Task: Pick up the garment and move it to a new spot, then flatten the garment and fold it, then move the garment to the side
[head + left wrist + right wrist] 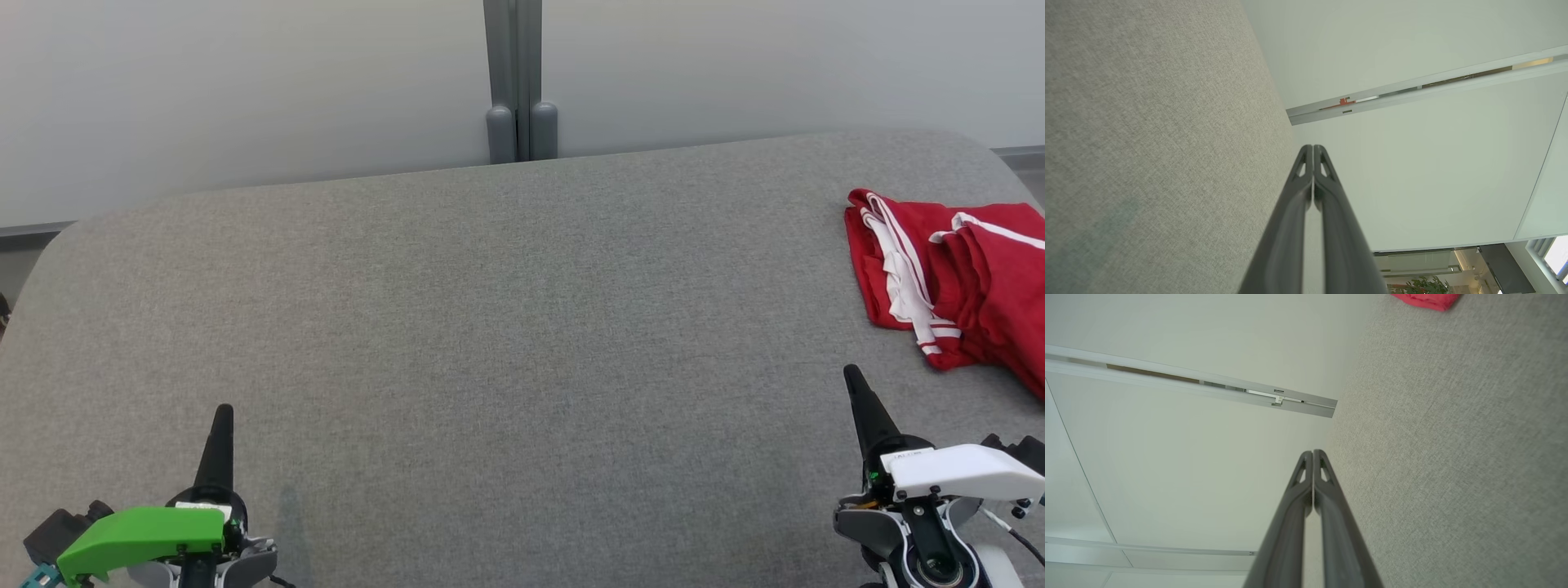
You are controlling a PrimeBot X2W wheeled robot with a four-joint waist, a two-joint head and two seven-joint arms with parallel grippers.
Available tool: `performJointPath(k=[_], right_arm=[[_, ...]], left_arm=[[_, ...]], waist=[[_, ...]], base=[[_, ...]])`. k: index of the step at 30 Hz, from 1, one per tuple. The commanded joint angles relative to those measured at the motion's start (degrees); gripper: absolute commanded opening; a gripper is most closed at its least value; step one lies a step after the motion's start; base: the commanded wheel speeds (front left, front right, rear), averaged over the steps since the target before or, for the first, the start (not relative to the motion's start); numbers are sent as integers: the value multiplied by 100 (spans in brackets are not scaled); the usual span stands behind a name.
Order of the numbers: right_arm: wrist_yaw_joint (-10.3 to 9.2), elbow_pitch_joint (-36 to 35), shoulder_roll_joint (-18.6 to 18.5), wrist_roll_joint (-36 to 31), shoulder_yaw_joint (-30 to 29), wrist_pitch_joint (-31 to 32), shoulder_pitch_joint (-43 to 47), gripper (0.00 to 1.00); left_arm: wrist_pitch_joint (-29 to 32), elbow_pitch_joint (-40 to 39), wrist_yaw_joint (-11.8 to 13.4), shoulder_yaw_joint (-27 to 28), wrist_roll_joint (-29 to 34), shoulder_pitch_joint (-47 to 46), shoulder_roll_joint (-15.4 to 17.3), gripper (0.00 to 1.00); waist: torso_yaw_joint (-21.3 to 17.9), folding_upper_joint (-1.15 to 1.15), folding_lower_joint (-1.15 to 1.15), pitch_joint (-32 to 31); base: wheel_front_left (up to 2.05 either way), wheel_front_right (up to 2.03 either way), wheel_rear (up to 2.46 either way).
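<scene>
Red garment [980,282] runs off frame; left tool [224,411] and right tool [851,373] both pinched together.

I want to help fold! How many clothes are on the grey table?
1: a red garment, white-striped, folded at the far right of the table. It runs off the picture's edge, so more may hide there.

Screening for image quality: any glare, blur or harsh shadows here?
Head view: soft even light, faint shadow beside the left claw, red garment cropped at the right edge. Left wrist view: window blown out, lower right. Right wrist view: no glare, right claw sharp at its tips.
</scene>
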Motion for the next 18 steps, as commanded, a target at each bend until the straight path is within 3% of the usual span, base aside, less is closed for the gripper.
performJointPath(k=[1, 18], right_arm=[[3, -6, -28, 147, -16, 47, -104, 0], [3, 29, -29, 958, -50, 245, -207, 0]], left_arm=[[44, -5, -42, 26, -140, -141, 37, 0], [232, 47, -78, 95, -837, -300, 41, 0]], waist=[[2, 0, 0, 1], [18, 0, 0, 10]], base=[[0, 0, 0], [0, 0, 0]])
